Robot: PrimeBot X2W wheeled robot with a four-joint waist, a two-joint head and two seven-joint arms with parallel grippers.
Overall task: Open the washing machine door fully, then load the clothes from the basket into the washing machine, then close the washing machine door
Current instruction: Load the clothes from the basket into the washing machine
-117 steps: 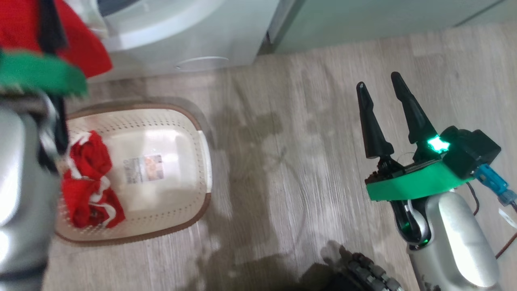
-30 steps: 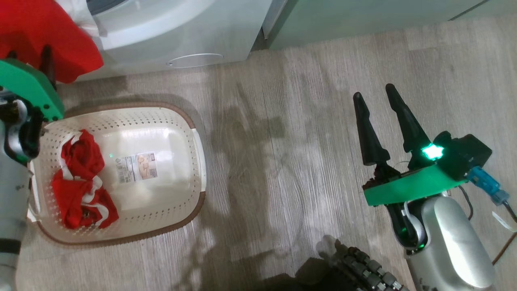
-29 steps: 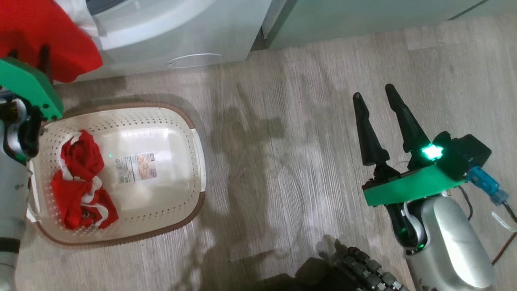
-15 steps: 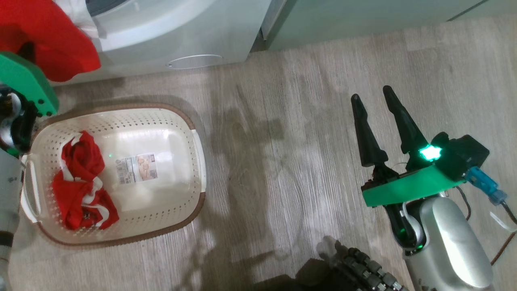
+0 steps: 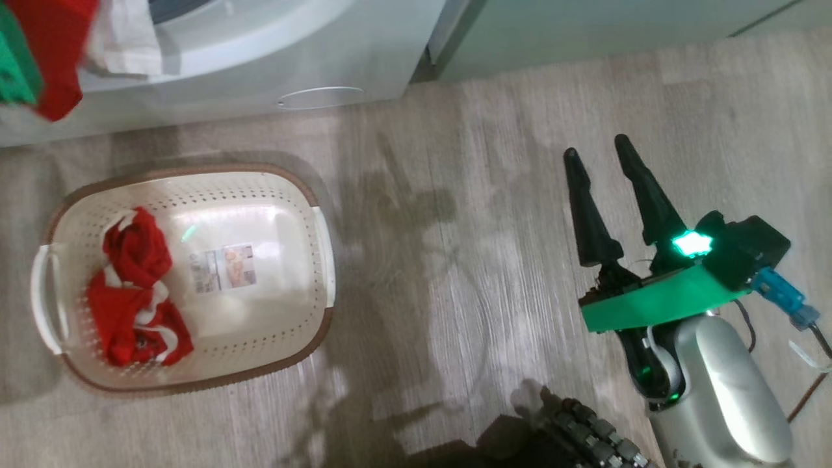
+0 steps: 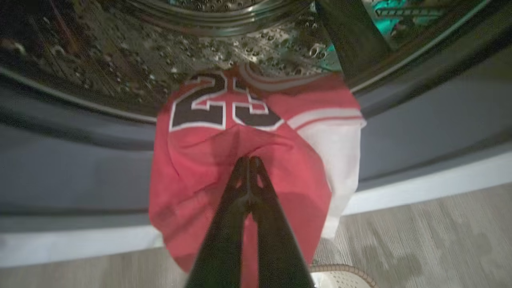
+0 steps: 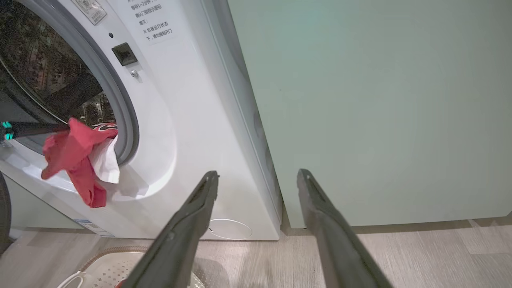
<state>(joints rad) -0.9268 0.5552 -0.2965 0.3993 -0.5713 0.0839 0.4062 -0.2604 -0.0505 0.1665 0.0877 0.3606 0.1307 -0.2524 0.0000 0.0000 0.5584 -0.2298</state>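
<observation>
Writing first: the red fabric jersey (image 6: 200, 176) with white trim and a white side panel carries "23" in black figures edged white, at 12 o'clock of the left wrist view. On the big white front-loading washing machine (image 7: 192, 120), at 11 o'clock of the right wrist view, are a small sticker (image 7: 92, 10) and printed lines of Chinese characters (image 7: 154, 20), too small to read surely. A blue sticker (image 7: 90, 226) low on its front is unreadable. The rectangular label (image 5: 223, 266) on the floor of the cream-white perforated plastic basket (image 5: 195, 383) has illegible print. Left gripper (image 6: 249, 160): two dark fingers pressed together, tips against the jersey's red cloth; whether cloth is nipped between them cannot be told. The jersey is draped over the grey rubber gasket (image 6: 60, 168), top edge inside the perforated steel drum (image 6: 160, 60), lower part hanging toward 6 o'clock. Right gripper (image 5: 597, 146), at 3 o'clock of the head view: fingers apart, holding nothing, above the grey wood-look floor (image 5: 455, 260), well apart from the basket at 8 o'clock. A bunched red-and-white garment (image 5: 133, 292) lies at the basket's 9 o'clock end.
</observation>
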